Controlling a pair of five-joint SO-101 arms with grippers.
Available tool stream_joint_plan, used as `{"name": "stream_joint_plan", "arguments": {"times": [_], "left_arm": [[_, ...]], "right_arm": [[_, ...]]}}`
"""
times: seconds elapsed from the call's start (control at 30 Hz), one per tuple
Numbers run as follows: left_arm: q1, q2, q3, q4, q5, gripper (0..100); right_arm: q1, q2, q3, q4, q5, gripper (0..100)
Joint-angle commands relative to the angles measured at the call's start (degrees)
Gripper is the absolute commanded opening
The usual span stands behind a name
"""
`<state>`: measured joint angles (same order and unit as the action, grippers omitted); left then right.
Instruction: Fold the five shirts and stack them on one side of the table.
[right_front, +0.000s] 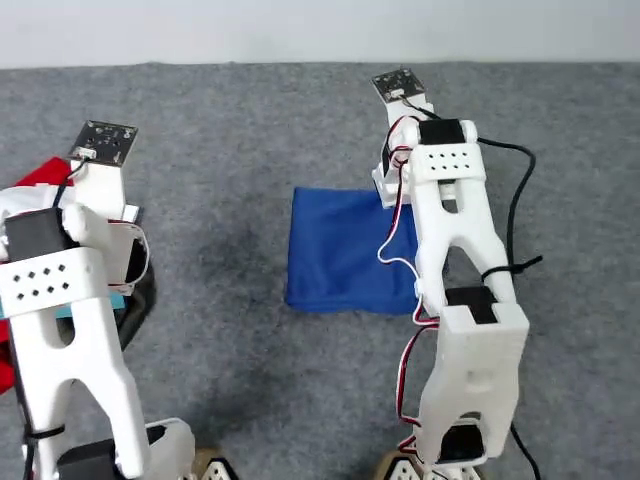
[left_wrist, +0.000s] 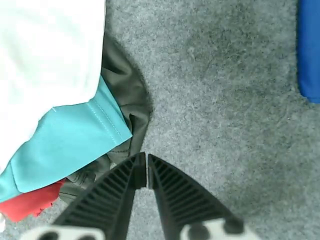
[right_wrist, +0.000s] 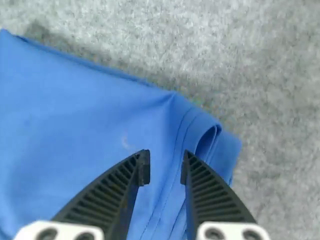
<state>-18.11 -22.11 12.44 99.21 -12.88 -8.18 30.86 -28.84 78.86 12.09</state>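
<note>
Fingers of left gripper (left_wrist: 146, 172) pressed shut on nothing, just beside dark shirt (left_wrist: 127, 95) of the unfolded pile (left_wrist: 50, 100), left wrist view. Right wrist: right gripper (right_wrist: 164, 167) slightly parted over blue shirt (right_wrist: 75, 115) hem. High view: blue shirt folded, mid tabletop (right_front: 220, 130). Step prob. stacking it; nxt: pinch hem, drag aside

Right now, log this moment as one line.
left gripper shut, empty, beside shirt pile | right gripper open over blue shirt | blue shirt folded, apart from pile
</note>
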Motion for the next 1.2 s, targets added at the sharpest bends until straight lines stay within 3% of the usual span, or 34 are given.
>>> {"name": "stream_joint_plan", "arguments": {"times": [0.0, 0.33, 0.77, 0.93, 1.17], "left_arm": [[-0.18, -1.76, -0.31, 0.53, -0.62, 1], [-0.18, -1.67, -0.31, 0.44, -0.62, 1], [-0.09, -1.67, -0.31, 0.44, -0.35, 1], [-0.09, -1.67, -0.31, 0.62, -0.35, 1], [-0.09, -1.67, -0.31, 0.53, -0.26, 1]], "right_arm": [[0.40, -0.04, -5.27, -0.48, 0.62, 12.2], [4.09, 1.63, -6.42, -2.15, 0.62, 12.1], [2.42, 7.34, -6.68, -4.26, 0.62, 12.1], [3.38, 7.43, -6.68, -4.35, 0.62, 0.9], [6.02, 7.16, -6.68, -3.38, 3.60, 0.9]]}}
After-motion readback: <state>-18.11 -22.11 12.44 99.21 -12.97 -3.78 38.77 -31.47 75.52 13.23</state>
